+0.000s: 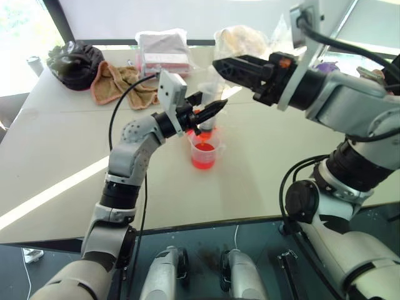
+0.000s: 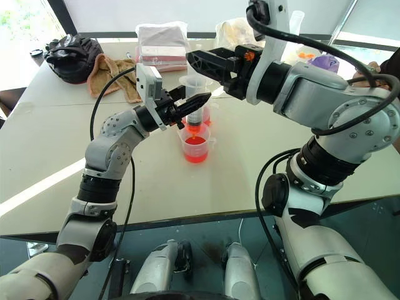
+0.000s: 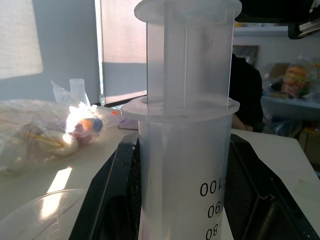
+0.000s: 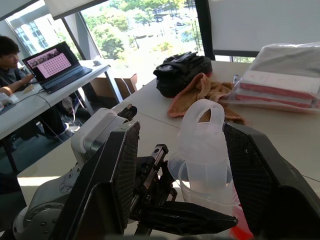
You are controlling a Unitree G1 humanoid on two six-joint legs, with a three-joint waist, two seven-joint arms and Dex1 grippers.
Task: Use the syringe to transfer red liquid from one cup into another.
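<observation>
Over the small cup [image 2: 195,147] of red liquid [image 2: 194,152], the left gripper [image 2: 195,102] was clenched on the one syringe [image 2: 194,119], held upright with its orange tip down. The right gripper [image 2: 203,63], fingers spread and holding nothing, straddled the plunger ring [image 4: 202,131] at the syringe's top. Two cups showed, the taller cup [image 2: 213,112] just behind.

syringe [image 2: 195,119] upright over smaller cup [image 2: 195,147], larger cup [image 2: 194,84] behind

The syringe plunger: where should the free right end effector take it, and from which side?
Grip the plunger's looped top from the right, one finger on each flat side of the loop. The syringe stands upright over the small cup, its barrel clamped by the left end effector; the right end effector is open around the plunger.
</observation>
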